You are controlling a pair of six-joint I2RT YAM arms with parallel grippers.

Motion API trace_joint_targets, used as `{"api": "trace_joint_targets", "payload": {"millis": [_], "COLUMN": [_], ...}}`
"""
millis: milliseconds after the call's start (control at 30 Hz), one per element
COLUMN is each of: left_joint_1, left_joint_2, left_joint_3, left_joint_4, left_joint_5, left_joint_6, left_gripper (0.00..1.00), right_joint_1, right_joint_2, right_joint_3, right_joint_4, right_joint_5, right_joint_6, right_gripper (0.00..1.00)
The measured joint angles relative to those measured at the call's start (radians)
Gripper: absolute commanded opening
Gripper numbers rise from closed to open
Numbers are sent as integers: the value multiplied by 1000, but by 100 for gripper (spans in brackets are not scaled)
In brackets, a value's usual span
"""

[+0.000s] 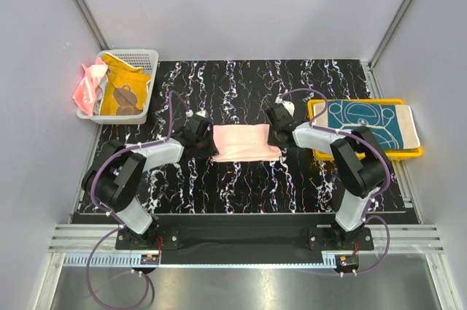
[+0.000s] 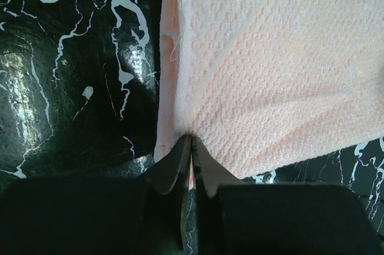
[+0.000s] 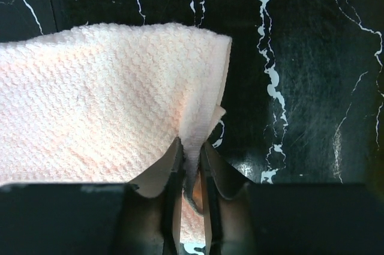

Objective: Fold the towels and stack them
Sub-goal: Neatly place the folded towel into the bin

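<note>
The left tool (image 2: pixel 191 147) is pinching the left edge of the pale peach towel (image 1: pixel 244 142), which is lying mid worktop (image 1: pixel 248 186). The right tool (image 3: pixel 191 162) is nipping its right edge. A fold seems to be starting; next, both tools likely need to lift evenly together.

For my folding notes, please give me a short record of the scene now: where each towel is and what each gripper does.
peach towel: lying mid-table, between both grippers
left gripper: shut on the peach towel's left edge
right gripper: shut on its right edge
teal patterned towel: lying on the yellow tray, right side
bear towel: in the white basket, far left
pink towel: hanging over the basket's left rim
</note>
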Motion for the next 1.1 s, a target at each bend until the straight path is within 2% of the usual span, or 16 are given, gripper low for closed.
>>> {"api": "trace_joint_targets", "payload": {"millis": [133,267,367,533,867,1100], "left_joint_1": [0,-1,-4,-4,-4,-4], "left_joint_2": [0,0,-4,-27,-149,-248], "left_joint_3": [8,21,36,73,103,105], "left_joint_4": [-15,-29,-51,-112,-198,-257], "left_joint_5": [1,8,18,20,21,32], "left_joint_6": [5,14,27,40,48,61], "left_gripper": [18,27,32,35,35,35], "right_joint_1": [21,51,79,105,134,137], "right_joint_2": [0,8,21,30,67,72], "right_joint_3": [16,52,92,133,227,247], "right_joint_4": [-42,-132,-202,-306,-480,-542], "right_joint_5": [42,117,185,307,526,653], "right_joint_6": [-1,-10,-20,-39,-80,-137], "right_gripper": [7,0,0,0,0,0]}}
